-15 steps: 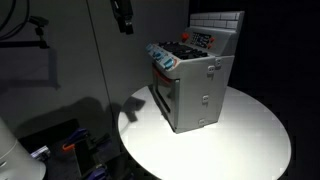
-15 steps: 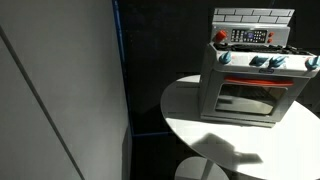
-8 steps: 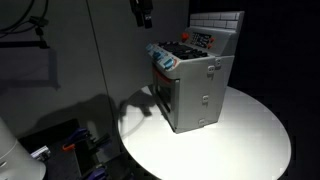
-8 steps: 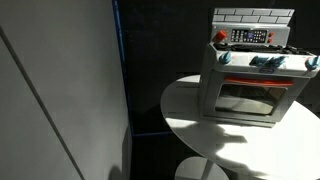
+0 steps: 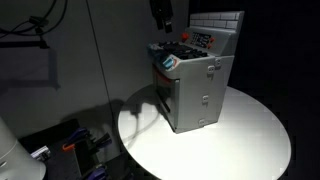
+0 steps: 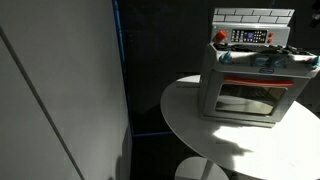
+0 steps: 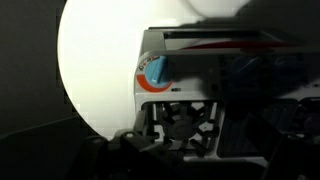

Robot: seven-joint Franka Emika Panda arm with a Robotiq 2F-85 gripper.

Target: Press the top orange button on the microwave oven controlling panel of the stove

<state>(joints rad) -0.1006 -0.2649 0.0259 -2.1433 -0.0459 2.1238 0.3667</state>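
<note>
Jaws above stove (image 5: 200,92), 10 o'clock off microwave oven controlling panel (image 5: 203,40); jaws open. Risk: tiny buttons, off-line descent hits wrong one.

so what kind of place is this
Likely a dim lab or test setup, not a real kitchen: a toy stove sits on a round white table, with cables hanging by the wall and gear beside it.
</note>
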